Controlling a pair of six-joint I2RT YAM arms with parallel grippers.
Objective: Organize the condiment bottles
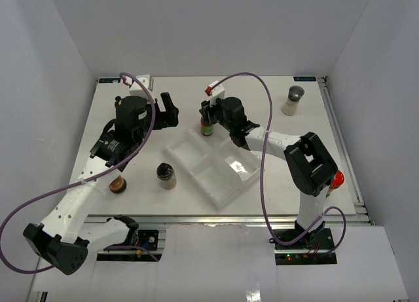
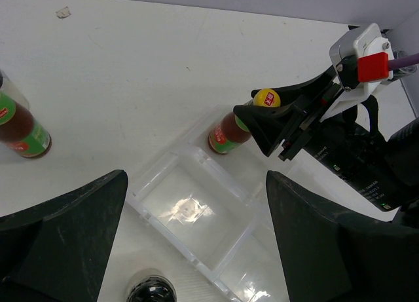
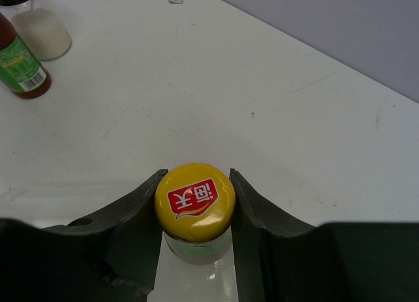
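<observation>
My right gripper (image 3: pixel 195 184) is shut on the yellow cap (image 3: pixel 195 200) of a slim dark sauce bottle (image 1: pixel 207 127), which is upright at the far corner of the clear tray (image 1: pixel 213 177). The left wrist view shows that bottle (image 2: pixel 229 133) gripped at the neck. Hovering above the tray (image 2: pixel 163 177), my left gripper (image 2: pixel 196 177) is open and empty. A second sauce bottle (image 2: pixel 19 128) stands to the left. Near the tray's left side is a black-capped bottle (image 1: pixel 166 176). A brown jar (image 1: pixel 118 183) is partly hidden under my left arm. The grey-lidded shaker (image 1: pixel 293 100) is at the far right.
Another pale bottle (image 3: pixel 42 30) stands beside the second sauce bottle (image 3: pixel 19 69) in the right wrist view. Something red (image 1: pixel 338 179) peeks out behind my right arm's elbow. Purple cables loop over both arms. Grey walls enclose the table on three sides.
</observation>
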